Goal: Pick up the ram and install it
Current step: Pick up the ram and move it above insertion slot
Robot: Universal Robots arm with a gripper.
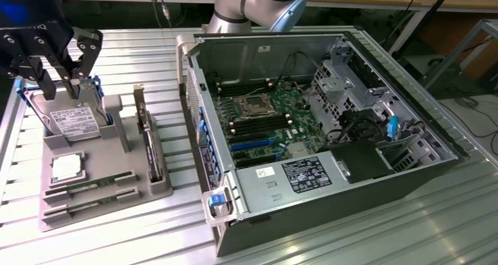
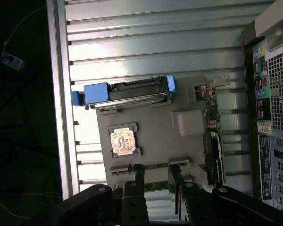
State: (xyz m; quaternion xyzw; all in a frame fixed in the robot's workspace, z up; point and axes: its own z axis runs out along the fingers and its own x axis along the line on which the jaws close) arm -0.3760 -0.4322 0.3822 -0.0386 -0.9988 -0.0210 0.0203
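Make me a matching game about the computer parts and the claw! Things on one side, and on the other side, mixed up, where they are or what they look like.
Things:
1. drive
2. ram
3. card
4. claw

Clues:
A. open, fingers apart
B. thin sticks lying flat in the tray's long slots
C. stands on edge on the tray's side next to the case
D. white label, blue side rails

Pairs: 1-D, 2-B, 3-C, 4-A
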